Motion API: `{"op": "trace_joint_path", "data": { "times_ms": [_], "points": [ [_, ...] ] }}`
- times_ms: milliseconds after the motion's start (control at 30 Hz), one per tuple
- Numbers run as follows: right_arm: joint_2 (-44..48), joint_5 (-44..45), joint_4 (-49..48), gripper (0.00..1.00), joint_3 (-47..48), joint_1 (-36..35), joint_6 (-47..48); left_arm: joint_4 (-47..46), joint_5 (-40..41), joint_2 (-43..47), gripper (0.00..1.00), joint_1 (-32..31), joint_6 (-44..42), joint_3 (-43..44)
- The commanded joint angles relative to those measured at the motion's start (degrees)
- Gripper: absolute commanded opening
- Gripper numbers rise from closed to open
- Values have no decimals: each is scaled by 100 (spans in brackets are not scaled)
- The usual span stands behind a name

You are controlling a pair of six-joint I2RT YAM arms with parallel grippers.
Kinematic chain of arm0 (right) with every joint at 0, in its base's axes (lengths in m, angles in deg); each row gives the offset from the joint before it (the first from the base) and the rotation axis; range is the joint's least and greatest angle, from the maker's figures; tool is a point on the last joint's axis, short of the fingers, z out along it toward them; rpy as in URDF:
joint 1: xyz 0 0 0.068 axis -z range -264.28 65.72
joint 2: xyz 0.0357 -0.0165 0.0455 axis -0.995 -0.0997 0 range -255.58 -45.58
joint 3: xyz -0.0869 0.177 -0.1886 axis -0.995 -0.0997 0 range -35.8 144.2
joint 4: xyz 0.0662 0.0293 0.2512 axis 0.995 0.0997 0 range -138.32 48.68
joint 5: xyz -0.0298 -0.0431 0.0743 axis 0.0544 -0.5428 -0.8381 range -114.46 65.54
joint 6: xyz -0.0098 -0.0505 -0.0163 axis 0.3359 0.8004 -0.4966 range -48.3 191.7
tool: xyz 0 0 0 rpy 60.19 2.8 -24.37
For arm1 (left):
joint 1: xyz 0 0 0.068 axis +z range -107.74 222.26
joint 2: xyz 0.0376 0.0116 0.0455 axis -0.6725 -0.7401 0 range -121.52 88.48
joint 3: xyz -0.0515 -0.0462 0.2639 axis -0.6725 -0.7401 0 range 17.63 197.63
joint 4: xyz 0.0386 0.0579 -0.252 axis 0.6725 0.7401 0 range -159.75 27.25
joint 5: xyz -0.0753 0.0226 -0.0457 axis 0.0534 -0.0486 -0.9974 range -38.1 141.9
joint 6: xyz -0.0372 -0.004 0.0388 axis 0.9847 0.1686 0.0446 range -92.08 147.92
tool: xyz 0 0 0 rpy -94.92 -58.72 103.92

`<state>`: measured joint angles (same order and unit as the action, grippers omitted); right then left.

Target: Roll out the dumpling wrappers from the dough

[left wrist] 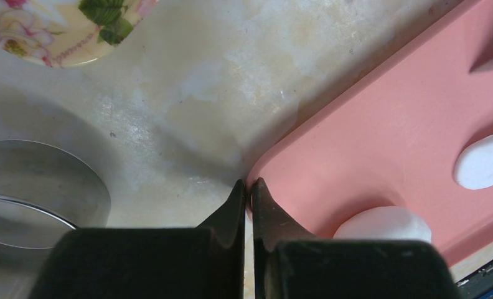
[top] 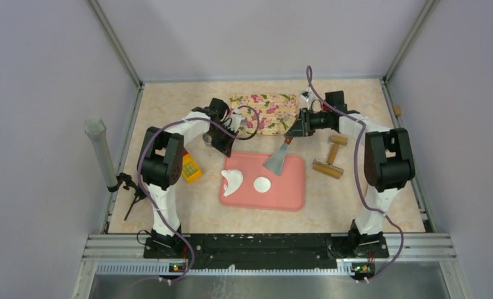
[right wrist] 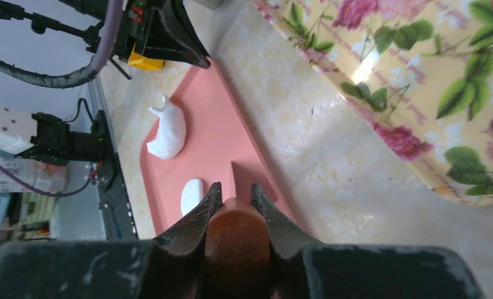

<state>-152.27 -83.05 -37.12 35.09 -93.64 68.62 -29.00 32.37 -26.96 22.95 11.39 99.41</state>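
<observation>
Right gripper [top: 292, 132], upper centre, angled down-left, clamped on wooden-handled metal spatula [top: 276, 161]. Left gripper [left wrist: 249, 184] pinched shut on corner of pink mat. Irregular white dough sheet [top: 232, 182]: long axis top-to-bottom on pink mat [top: 291, 193].

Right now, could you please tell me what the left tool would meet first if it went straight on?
Probably the table top, just ahead of the left tool, which is shut on the corner of the pink mat.

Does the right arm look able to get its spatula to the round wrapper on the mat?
Probably yes: the right fingers grip the spatula, its blade over the pink mat's far edge, bare mat between it and the wrapper.
</observation>
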Motion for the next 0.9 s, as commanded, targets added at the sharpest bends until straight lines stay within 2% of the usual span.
{"op": "trace_joint_path", "data": {
  "times_ms": [0, 433, 867],
  "points": [
    [-469, -12, 339, 0, 127, -116, 218, -340, 532, -471, 0, -35, -17, -72],
    [-877, -413, 756, 0, 298, -283, 275, -348, 564, -480, 0, -32, -8, -68],
    [-591, -1235, 234, 0, 235, -231, -357, -340, 564, -480, 0, -51, -16, -74]
  ]
}}
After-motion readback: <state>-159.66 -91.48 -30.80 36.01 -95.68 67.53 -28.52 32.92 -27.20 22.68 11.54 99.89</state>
